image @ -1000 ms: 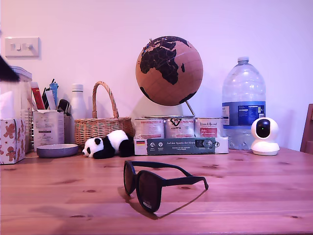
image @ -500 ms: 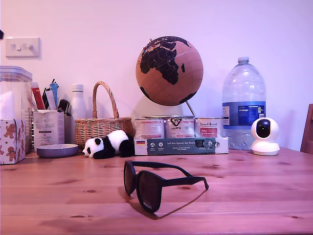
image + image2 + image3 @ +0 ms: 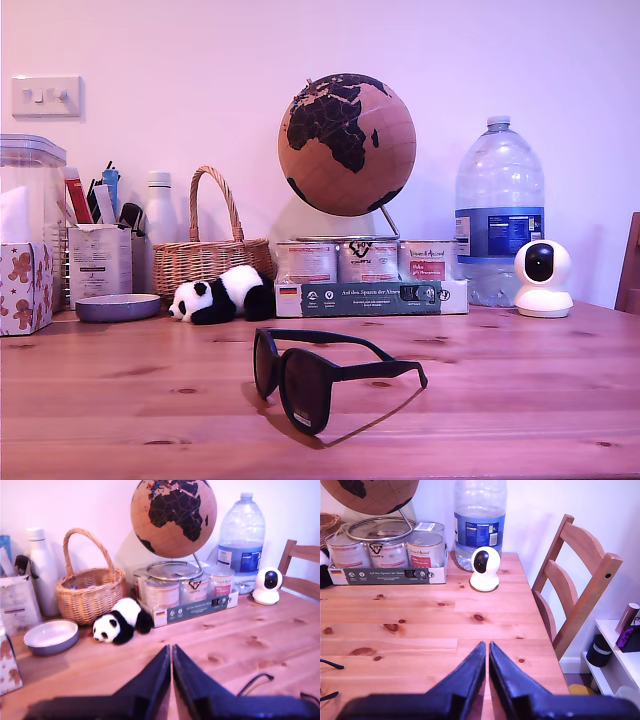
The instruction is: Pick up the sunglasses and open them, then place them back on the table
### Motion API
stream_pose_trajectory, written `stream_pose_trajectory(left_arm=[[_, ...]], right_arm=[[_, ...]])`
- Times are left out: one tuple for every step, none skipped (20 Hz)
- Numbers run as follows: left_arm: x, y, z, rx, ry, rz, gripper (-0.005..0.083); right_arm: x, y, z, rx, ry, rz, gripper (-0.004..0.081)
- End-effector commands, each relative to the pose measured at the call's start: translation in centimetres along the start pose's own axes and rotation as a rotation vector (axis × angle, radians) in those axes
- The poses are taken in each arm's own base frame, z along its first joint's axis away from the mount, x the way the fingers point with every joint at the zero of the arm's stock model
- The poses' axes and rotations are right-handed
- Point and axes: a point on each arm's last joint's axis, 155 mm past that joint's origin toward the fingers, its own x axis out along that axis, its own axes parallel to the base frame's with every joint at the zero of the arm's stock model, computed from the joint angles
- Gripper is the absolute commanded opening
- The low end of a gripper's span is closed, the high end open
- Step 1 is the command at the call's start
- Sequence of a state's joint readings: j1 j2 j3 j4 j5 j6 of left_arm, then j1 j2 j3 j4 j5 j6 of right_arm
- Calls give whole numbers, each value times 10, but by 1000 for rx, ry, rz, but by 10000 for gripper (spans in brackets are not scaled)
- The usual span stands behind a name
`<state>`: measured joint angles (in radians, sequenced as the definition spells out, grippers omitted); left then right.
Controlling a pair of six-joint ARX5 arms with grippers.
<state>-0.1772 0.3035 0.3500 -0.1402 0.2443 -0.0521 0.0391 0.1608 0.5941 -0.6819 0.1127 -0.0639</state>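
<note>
**Sunglasses open on the table, both tools pulled back and clenched**

Exterior view: the sunglasses stand on the table toward its front edge, about midway across, arms unfolded and trailing toward the exterior view's right, lenses facing the exterior view's left. Neither of my tools shows here. By my reckoning the task looks finished. Behind, a carton under the globe carries a small German flag; its print is too fine to read.

First wrist view: my first tool is clenched on nothing, fingertips together. Two thin arm tips of the glasses peek in just beside it, so this tool is the nearer one.

Second wrist view: my second tool is likewise pressed closed and empty, aimed at the white camera and the water bottle; only arm tips show, well off to its side. Tin labels unreadable.
</note>
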Motion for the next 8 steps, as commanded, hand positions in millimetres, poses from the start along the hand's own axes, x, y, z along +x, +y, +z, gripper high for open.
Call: stream_pose_trajectory(left_arm=[[2,0,-11,-17,39,-4,-13],[1,0,-17,-23,63,-2,-13],[1,0,-22,-28,84,-1,-13],[0,0,-29,-35,113,1,-13],[-1,0,-36,-42,139,2,-13],[-2,0,-42,-48,163,4,-13],[-3,0,-48,-54,189,5,-13],[-4,1,-54,-60,213,6,-13]], right_arm=[[4,1,-5,4,13,1,-6],[4,1,-5,5,13,1,-6],[4,1,-5,4,13,1,-6],[4,1,-5,4,13,1,-6],[4,1,-5,4,13,1,-6],[4,1,-5,4,13,1,-6],[4,1,-5,5,13,1,-6],[4,1,-5,5,13,1,-6]])
